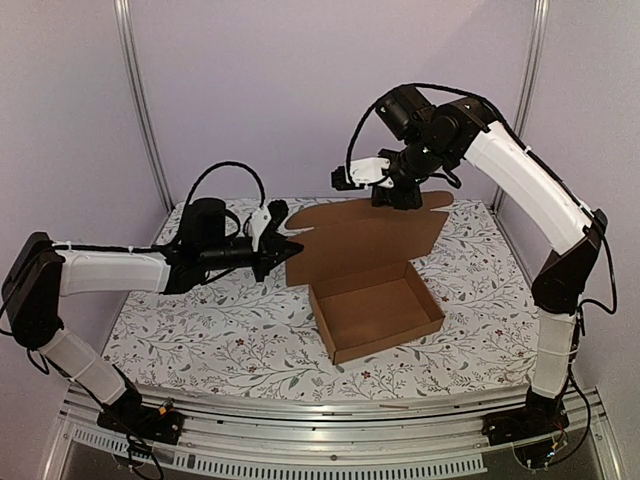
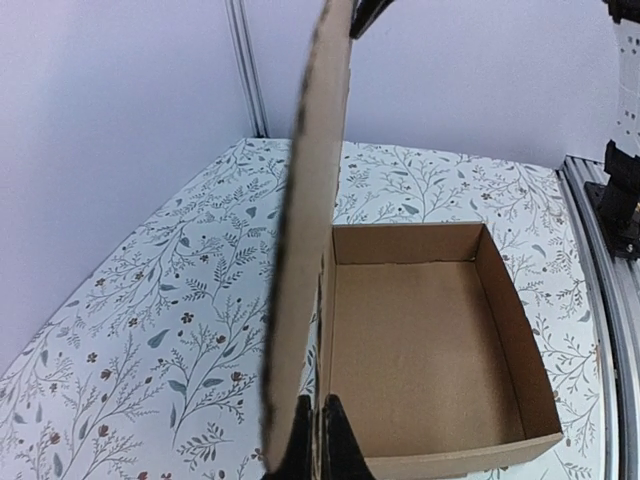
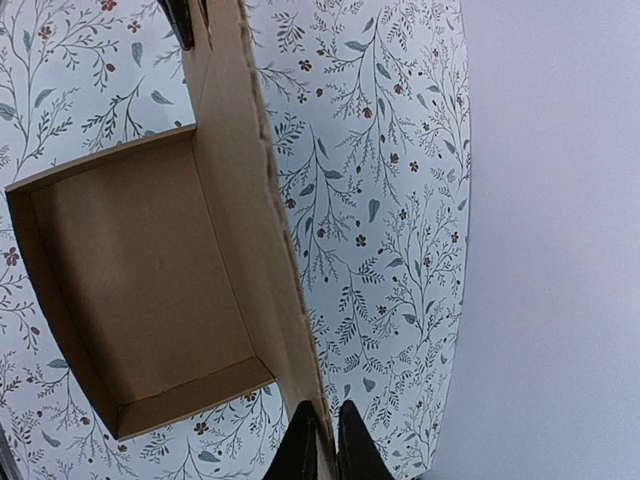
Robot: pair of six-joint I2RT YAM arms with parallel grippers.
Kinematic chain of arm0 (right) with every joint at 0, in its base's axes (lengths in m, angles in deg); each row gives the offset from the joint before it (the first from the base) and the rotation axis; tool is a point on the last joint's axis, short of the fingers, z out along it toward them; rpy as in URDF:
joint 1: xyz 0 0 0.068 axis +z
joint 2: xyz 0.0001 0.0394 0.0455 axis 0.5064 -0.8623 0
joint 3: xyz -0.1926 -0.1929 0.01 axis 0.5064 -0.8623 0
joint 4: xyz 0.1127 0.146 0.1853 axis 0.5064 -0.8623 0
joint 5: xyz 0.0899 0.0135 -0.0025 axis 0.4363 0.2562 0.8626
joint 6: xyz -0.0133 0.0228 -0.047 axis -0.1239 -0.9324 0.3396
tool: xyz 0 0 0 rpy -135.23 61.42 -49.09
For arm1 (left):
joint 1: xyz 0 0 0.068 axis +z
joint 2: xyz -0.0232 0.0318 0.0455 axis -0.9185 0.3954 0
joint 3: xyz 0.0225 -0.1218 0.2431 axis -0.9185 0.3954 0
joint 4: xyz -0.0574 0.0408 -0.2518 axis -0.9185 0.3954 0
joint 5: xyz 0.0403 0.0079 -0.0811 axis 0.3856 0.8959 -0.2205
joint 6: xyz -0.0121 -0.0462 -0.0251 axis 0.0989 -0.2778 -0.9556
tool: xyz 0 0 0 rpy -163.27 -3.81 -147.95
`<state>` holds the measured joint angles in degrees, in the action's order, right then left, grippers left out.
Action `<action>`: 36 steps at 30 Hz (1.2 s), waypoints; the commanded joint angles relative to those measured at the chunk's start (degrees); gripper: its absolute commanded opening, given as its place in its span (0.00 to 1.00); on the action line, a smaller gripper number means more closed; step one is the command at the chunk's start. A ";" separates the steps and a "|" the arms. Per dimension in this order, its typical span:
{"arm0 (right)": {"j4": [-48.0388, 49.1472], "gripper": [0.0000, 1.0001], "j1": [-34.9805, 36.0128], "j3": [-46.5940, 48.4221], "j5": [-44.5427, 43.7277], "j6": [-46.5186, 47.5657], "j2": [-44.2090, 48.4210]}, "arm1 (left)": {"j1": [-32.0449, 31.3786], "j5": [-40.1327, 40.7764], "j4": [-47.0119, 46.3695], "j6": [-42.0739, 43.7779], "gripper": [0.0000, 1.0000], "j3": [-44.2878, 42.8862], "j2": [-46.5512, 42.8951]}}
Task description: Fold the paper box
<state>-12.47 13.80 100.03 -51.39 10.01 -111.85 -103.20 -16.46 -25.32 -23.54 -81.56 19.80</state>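
Note:
The paper box (image 1: 375,310) is brown cardboard, a shallow open tray on the floral table with its lid panel (image 1: 365,240) standing upright along the far side. My left gripper (image 1: 290,250) is shut on the lid's left edge; in the left wrist view its gripper (image 2: 320,440) pinches the panel (image 2: 315,200) beside the tray (image 2: 420,330). My right gripper (image 1: 395,205) comes down from above and is shut on the lid's top edge. In the right wrist view that gripper (image 3: 325,445) clamps the thin edge of the lid (image 3: 250,200), with the tray (image 3: 140,270) below.
The floral tablecloth (image 1: 200,330) covers the whole table. An aluminium rail (image 1: 330,440) runs along the near edge between the arm bases. Purple walls with metal posts (image 1: 140,100) close the back and sides.

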 commanded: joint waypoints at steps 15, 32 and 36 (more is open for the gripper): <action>-19.71 0.00 0.29 8.38 -0.69 -13.61 -5.23 | -4.93 30.62 -22.68 -14.87 0.05 3.19 6.44; -18.61 0.00 0.27 10.27 -2.64 -16.90 -8.03 | -14.38 51.66 -17.92 -36.22 0.10 -15.13 17.17; -18.09 0.00 0.25 10.27 -2.89 -16.66 -8.00 | -14.89 54.66 -14.83 -43.66 0.10 -16.73 18.47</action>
<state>-14.52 13.12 109.56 -57.55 -5.72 -118.06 -115.81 35.43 -40.20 -56.44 -95.18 37.61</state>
